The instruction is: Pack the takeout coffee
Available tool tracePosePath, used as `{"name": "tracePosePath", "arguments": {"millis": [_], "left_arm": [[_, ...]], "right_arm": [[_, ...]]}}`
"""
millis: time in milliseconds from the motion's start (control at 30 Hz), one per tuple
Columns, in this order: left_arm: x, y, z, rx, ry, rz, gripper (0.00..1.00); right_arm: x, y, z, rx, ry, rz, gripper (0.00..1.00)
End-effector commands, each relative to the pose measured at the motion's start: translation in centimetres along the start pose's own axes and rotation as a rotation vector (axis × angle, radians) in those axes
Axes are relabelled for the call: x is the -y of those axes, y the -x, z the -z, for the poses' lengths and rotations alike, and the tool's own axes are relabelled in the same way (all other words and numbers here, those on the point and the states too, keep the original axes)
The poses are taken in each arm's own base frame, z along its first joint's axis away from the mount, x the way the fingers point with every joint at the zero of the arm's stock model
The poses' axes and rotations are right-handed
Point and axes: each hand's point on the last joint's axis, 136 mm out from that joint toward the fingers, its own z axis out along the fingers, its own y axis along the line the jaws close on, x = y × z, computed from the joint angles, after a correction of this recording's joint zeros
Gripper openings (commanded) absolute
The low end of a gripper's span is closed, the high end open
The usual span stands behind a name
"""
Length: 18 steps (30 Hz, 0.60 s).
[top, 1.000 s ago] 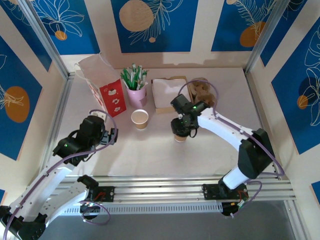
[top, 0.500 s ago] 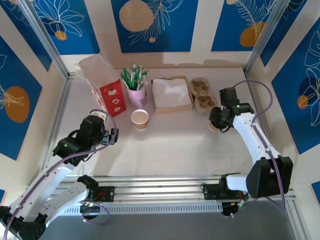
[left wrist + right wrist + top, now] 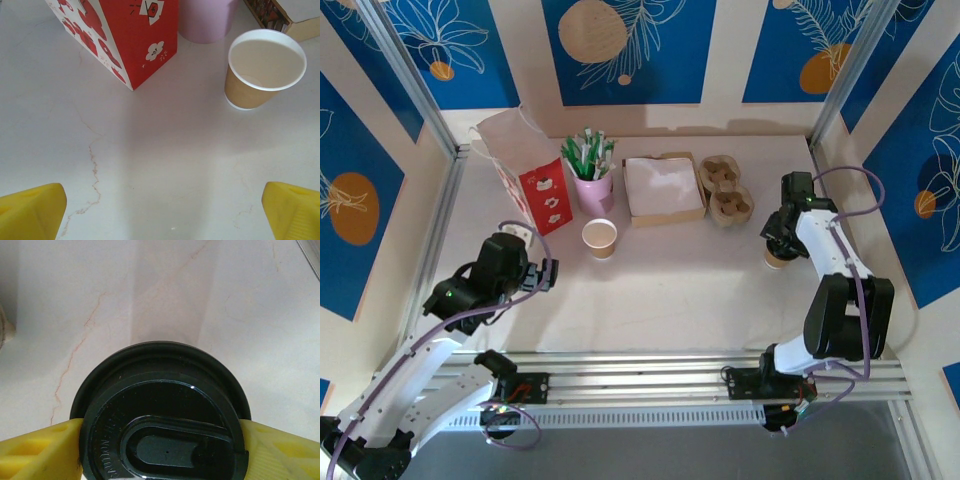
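Empty kraft cup [image 3: 265, 70] stands near a red bag [image 3: 130, 35].

Kraft-brown cup [image 3: 248, 90], black lid [image 3: 162, 410], red bag [image 3: 145, 45], seemingly floral-printed

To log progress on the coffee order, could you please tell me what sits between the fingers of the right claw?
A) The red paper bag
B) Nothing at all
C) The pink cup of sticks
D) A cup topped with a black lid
D: the right wrist view shows the black lid touched on both sides by the yellow fingers of the right claw, and from above a brown cup shows beneath that claw.
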Motion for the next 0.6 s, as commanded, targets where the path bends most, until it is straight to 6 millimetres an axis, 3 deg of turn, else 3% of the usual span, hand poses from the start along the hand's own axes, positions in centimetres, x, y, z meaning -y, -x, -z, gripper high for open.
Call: {"name": "tracePosePath", "arguments": {"millis": [0,233,400,467,567], "left_arm": [[-0.2,0.1,0.2,0.013,-0.005,0.011,1.00],[-0.1,0.0,0.0,0.004,-0.006,0.008,1.00],[-0.1,0.0,0.0,0.005,-0.003,0.007,1.00],[-0.1,0.1,-0.1,0.007,-0.002,0.008,1.00],[-0.2,0.1,-0.1,0.008,0.003,0.007,1.00]], "right_arm": [[0.5,1.0,0.5,0.019,-0.020,-0.035,0.75],[0.4,1.9,2.0,0.043,-0.007,-0.064,0.83],[0.2,3.0,4.4,0.107,0.028,-0.101,0.84],[-1.0,4.0,6.2,0.180,0.059,-0.074,0.82],[-5.1,5.3,8.7,0.253,0.184,0.019,0.79]]}}
